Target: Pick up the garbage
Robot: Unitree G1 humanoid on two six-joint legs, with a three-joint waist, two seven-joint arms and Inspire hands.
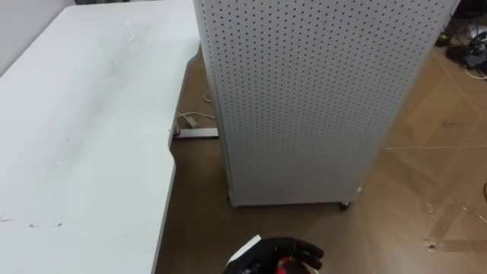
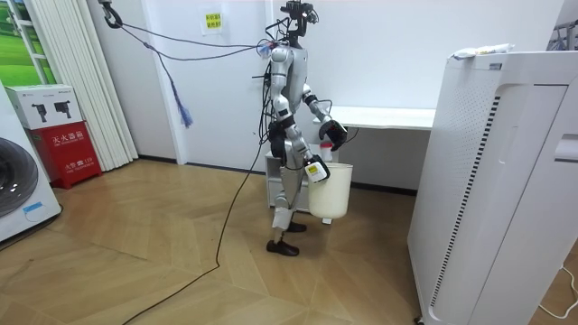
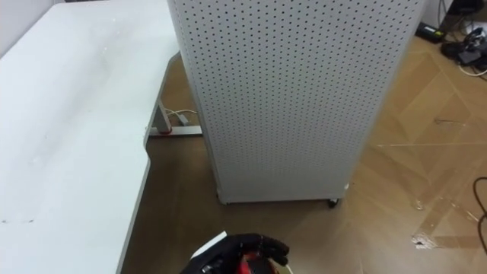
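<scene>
While the left hand is clasping small red garbage low before the cabinet, the right hand is carrying the bin by its rim, though how it is gripping I cannot tell. The garbage is looking light and crushable, so a gentle wrap round its middle is suiting it.

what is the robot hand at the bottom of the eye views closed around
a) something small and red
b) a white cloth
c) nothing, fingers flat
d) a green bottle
a: the left robot hand curls its fingers round a small red thing
</scene>
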